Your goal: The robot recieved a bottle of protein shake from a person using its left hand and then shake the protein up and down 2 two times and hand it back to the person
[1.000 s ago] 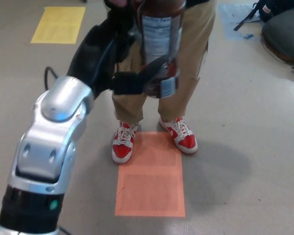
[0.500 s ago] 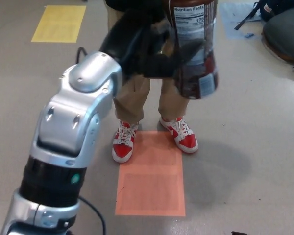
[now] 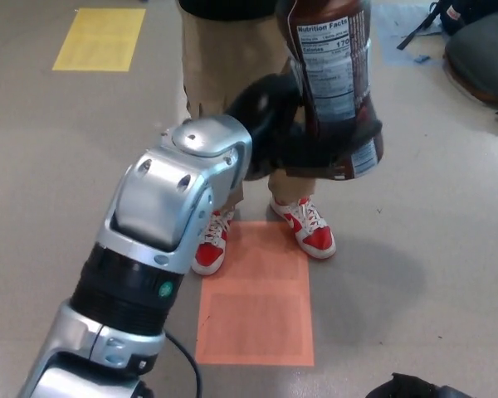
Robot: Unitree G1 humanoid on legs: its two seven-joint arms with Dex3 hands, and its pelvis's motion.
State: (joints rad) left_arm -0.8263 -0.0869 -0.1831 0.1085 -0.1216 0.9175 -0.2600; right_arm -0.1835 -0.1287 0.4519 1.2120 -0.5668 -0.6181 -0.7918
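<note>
My left hand [image 3: 295,137] is shut on a brown protein shake bottle [image 3: 332,83] with a white nutrition label. It holds the bottle up close to the camera, near the top middle of the head view, with black fingers wrapped around the lower part. The silver left forearm [image 3: 170,207] runs from the bottom left up to it. A person in tan trousers [image 3: 224,66] and red shoes [image 3: 303,228] stands right behind the bottle. A small dark piece at the bottom edge [image 3: 415,388] may be my right hand; its state is unclear.
An orange floor patch [image 3: 256,315] lies in front of the person's feet. A yellow patch [image 3: 100,40] sits at the top left. Dark bags [image 3: 480,41] rest on the floor at the top right.
My left arm has swung right and nearer the camera, carrying the bottle rightward and tilting it. A dark shape has come into view at the bottom right edge.
</note>
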